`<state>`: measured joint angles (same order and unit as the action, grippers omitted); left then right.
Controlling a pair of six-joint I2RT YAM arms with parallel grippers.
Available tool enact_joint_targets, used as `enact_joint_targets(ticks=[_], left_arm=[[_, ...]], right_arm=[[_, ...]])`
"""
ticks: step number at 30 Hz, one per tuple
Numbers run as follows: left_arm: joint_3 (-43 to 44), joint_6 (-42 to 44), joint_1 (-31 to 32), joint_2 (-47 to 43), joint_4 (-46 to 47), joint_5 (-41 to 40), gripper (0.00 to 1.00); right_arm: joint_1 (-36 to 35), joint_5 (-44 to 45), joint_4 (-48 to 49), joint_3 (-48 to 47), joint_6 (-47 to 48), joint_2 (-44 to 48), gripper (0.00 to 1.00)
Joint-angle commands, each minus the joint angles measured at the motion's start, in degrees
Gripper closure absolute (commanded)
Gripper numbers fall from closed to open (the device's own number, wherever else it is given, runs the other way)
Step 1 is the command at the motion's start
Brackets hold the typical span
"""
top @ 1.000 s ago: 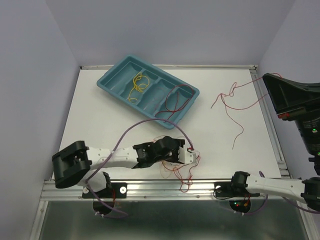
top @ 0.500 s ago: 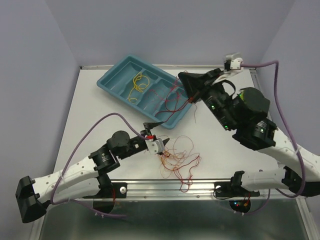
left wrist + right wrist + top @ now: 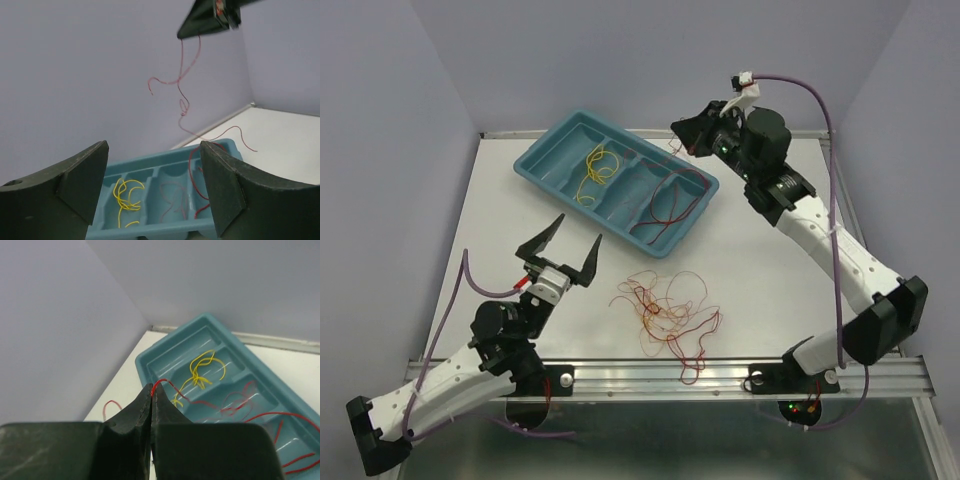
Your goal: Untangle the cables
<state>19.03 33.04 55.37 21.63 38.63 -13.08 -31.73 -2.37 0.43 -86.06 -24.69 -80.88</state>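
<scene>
Right pincer (image 3: 151,399) pinches a red cable (image 3: 167,383) high above the blue tray (image 3: 532,163); left pincer (image 3: 561,243) gapes empty beside tangled cables (image 3: 665,312) on the bench (image 3: 770,270).

- Yellow cable (image 3: 597,167) — hair-thin, in loose loops, lying in one compartment of the blue tray (image 3: 535,160), towards its left end.
- Red cables (image 3: 670,205) — thin open loops in the compartments at the tray's right end.
- Red strand (image 3: 182,95) — pinched at its upper end in the closed right gripper (image 3: 151,390), hanging kinked down to the tray.
- Red-and-orange tangle (image 3: 667,312) — a loose snarl lying flat on the table (image 3: 770,270), apart from the tray.
</scene>
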Motion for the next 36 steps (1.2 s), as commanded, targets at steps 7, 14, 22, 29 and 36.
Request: enact_joint_targets(ticks=[7,14,22,29,36], left_arm=[[-1.1,1.2,-0.4,5.1,10.8,-11.0,0.15],[-1.2,1.8,-0.5,5.4,12.3,-12.4,0.15],[-0.9,1.9,-0.7,7.6,12.6,-12.7,0.14],[-0.3,1.9,-1.0,9.3,12.3,-12.7,0.14],[1.9,0.7,-2.5,16.6,11.6,-11.3,0.13]], right_arm=[[4.4,-22.2,8.7,4.2,-7.3,-7.7,0.99],[4.8,-30.8,11.1,10.4,-6.2,-10.1,0.99],[5.3,-29.0,10.0,19.6,-5.7,-3.2,0.99],[7.9,-24.8,7.3,25.9,-5.4,2.1,0.99],[11.2,-22.4,0.7,23.8,-4.2,2.0,0.99]])
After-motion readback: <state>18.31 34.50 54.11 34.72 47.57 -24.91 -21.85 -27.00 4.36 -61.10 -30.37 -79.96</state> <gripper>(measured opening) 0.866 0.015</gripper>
